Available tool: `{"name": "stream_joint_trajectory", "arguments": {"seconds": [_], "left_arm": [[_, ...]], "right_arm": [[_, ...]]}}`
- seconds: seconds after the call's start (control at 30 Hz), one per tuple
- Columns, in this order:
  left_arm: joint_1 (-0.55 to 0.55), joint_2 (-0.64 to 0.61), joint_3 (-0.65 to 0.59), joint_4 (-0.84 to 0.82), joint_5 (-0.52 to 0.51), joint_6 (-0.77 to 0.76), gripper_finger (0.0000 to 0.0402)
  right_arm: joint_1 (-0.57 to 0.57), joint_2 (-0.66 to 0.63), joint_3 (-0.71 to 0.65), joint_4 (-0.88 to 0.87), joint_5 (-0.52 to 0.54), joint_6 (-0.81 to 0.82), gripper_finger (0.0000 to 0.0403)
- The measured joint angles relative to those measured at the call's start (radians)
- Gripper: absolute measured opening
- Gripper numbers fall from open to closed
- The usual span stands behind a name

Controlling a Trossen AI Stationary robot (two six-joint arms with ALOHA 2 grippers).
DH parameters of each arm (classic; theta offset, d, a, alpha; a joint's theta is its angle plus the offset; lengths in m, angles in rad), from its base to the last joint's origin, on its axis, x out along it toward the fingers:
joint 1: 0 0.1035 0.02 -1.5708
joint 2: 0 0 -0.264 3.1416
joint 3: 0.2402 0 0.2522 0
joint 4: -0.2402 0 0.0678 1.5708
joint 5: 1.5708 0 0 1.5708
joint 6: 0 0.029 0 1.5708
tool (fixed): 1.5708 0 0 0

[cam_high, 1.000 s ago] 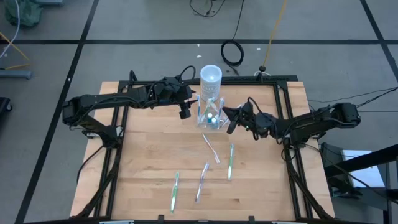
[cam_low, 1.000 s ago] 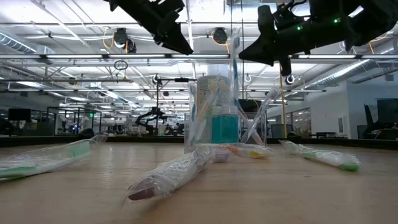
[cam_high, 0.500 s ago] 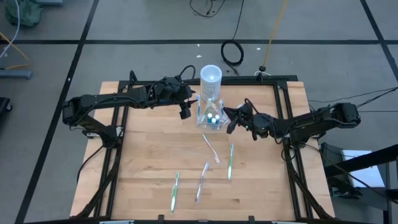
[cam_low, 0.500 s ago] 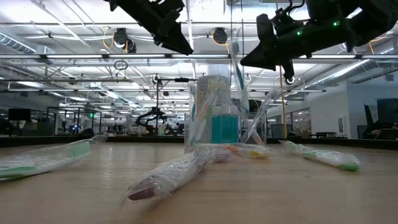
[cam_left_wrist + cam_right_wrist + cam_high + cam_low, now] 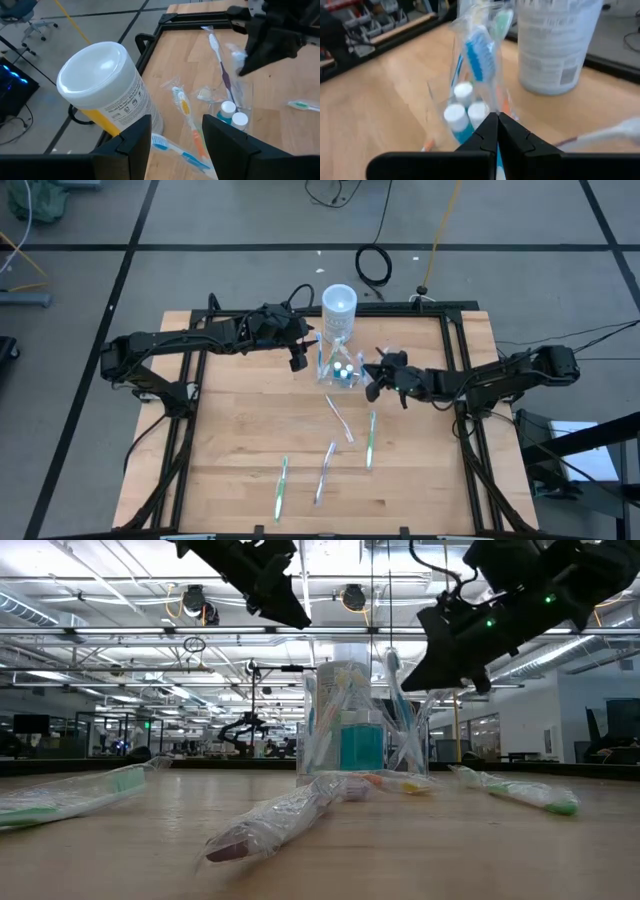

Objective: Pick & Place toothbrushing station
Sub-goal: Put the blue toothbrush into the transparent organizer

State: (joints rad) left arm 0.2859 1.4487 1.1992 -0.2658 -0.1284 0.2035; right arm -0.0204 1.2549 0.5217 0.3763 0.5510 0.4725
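The toothbrushing station is a clear container (image 5: 338, 370) (image 5: 345, 725) standing upright on the wooden table, with several wrapped toothbrushes and three white-capped blue tubes (image 5: 462, 107) in it. My right gripper (image 5: 372, 376) (image 5: 415, 680) is beside the container's right side, shut on a wrapped toothbrush (image 5: 393, 690). My left gripper (image 5: 298, 360) (image 5: 177, 145) hangs open above the table at the container's left, with nothing between its fingers. My right gripper pinches the wrapped toothbrush between its two shut fingers, on the shaft (image 5: 491, 102) below the blue-bristled head (image 5: 479, 55). The fingers come from the table's right, slanting slightly down. The brush stands steeply, head up, with its lower end down among the brushes in the container (image 5: 405, 745).
A tall white cylinder (image 5: 338, 305) (image 5: 105, 85) stands just behind the container. Several wrapped toothbrushes lie loose on the table nearer the front (image 5: 340, 418) (image 5: 371, 438) (image 5: 325, 472) (image 5: 281, 488). A black frame (image 5: 455, 315) rims the table.
My right gripper has sunk and tipped its fingers downward beside the container, staying shut. The wrapped toothbrush in it has come down with it and now leans a little to the left among the other brushes.
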Motion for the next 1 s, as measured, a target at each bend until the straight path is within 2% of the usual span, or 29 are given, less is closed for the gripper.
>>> {"name": "stream_joint_trajectory", "arguments": {"seconds": [0.17,0.4,0.8,1.0], "left_arm": [[-0.001,0.0,0.0,-0.02,0.0,-0.003,0.0184],[-0.011,0.0,0.0,-0.119,0.0,-0.041,0.0184],[-0.139,0.0,0.0,-0.344,0.001,-0.112,0.0184],[-0.213,0.0,0.0,-0.47,0.001,-0.245,0.0184]], "right_arm": [[0.0,0.0,0.0,-0.029,-0.059,0.011,0.0],[0.0,0.0,0.0,-0.03,-0.057,-0.066,0.0014],[0.0,0.0,0.0,-0.029,-0.058,-0.073,0.0085],[0.0,-0.011,0.0,-0.027,-0.058,-0.103,0.0115]]}}
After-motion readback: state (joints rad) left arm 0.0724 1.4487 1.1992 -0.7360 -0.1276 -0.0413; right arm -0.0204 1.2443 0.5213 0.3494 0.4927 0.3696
